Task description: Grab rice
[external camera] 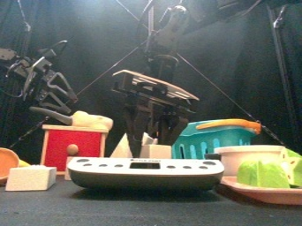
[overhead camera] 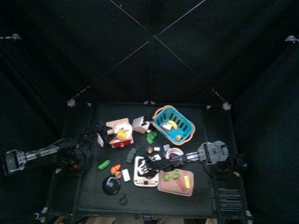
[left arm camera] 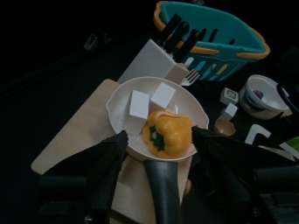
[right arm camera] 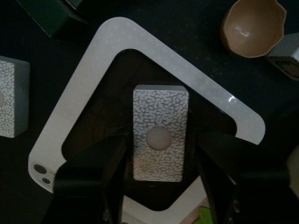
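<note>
The right gripper hovers, jaws spread, over the rice at the frame's centre; approach step; next, lower and close; left gripper rests open.

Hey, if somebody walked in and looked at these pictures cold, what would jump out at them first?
Probably the teal basket with its orange rim at the back of the cluttered table. Next, the right tool, whose wrist view shows it open directly above a speckled grey-white block framed by the white rim of a cooktop. The left wrist view shows a white frying pan holding an orange-yellow item.
</note>
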